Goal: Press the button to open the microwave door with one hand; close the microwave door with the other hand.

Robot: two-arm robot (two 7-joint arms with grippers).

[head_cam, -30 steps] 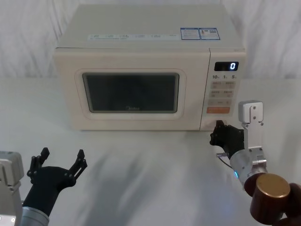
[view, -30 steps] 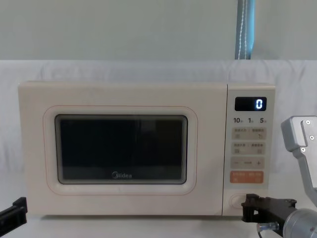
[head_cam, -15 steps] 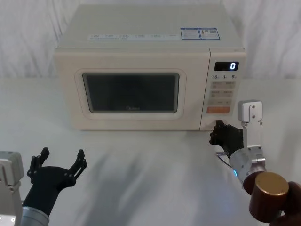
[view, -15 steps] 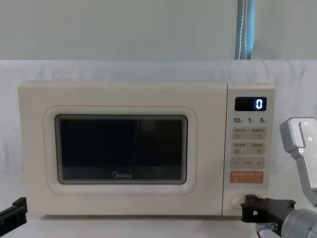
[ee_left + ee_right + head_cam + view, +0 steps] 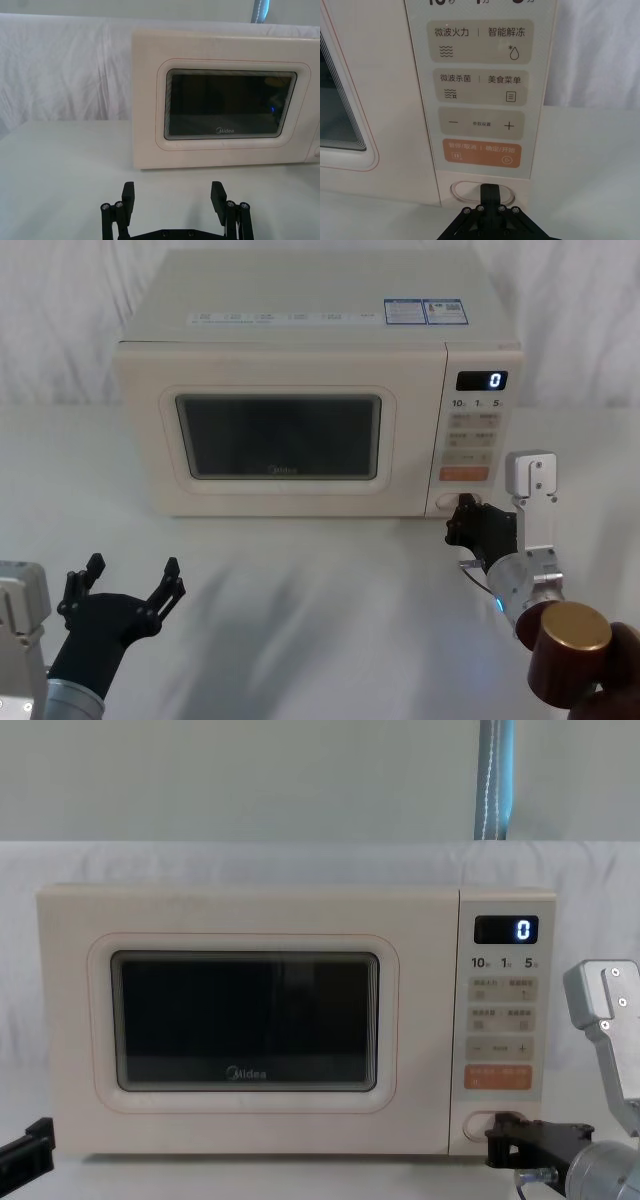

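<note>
Button (image 5: 481, 191) sits lowest on the microwave (image 5: 310, 390) panel, under the orange key (image 5: 481, 152); right tool (image 5: 489, 199), narrowed to one tip, touches it. Looks stiff, springy: push its centre squarely. Door (image 5: 280, 432) shut, probably light. Left tool (image 5: 125, 590) spread wide over the counter (image 5: 320, 630).

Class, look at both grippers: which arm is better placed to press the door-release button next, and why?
The right. The right gripper already sits at the button, fingers together. The left gripper hangs open low in front of the microwave door, far from the panel.
</note>
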